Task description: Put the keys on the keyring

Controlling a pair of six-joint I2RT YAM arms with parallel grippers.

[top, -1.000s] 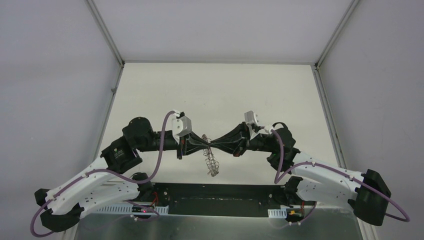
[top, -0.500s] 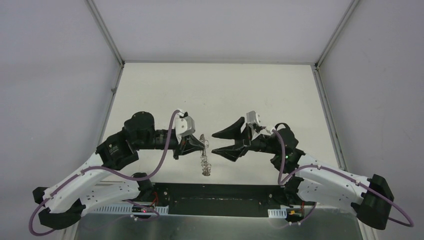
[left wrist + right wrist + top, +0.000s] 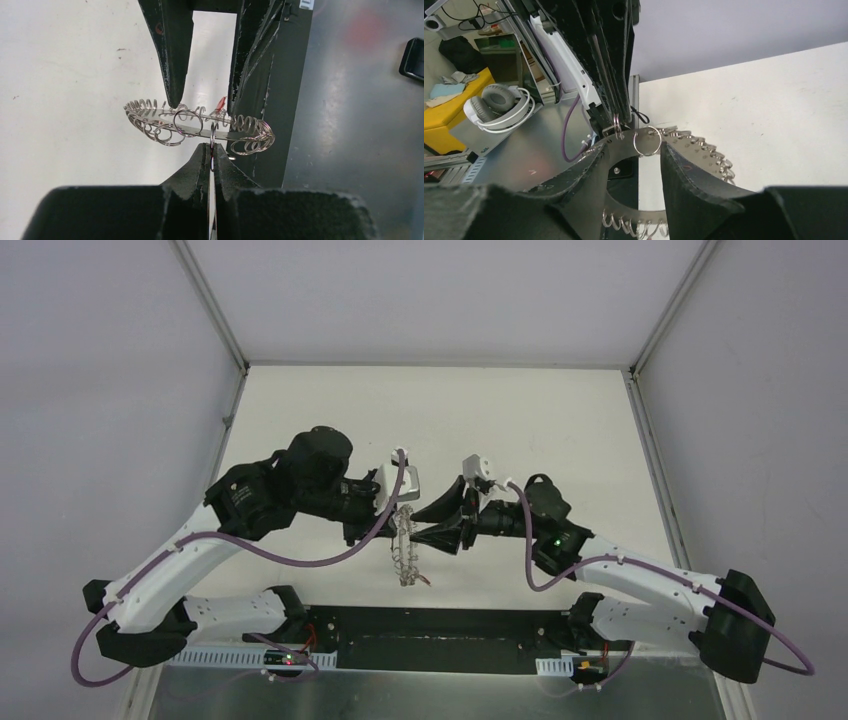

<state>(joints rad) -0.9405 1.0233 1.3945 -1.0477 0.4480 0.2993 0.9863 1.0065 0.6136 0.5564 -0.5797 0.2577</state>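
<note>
Hanging in mid-air between the two arms, the keyring (image 3: 200, 131) is held by the left gripper (image 3: 210, 149), clamped tight on one of its wire loops (image 3: 213, 136). The right gripper (image 3: 204, 102) straddles another loop with its jaws apart. It looks like the steadying step, and next comes a careful close on that loop. The count: one keyring, loops too many to tally, and of the keys (image 3: 221, 102) only a red sliver shows.
</note>
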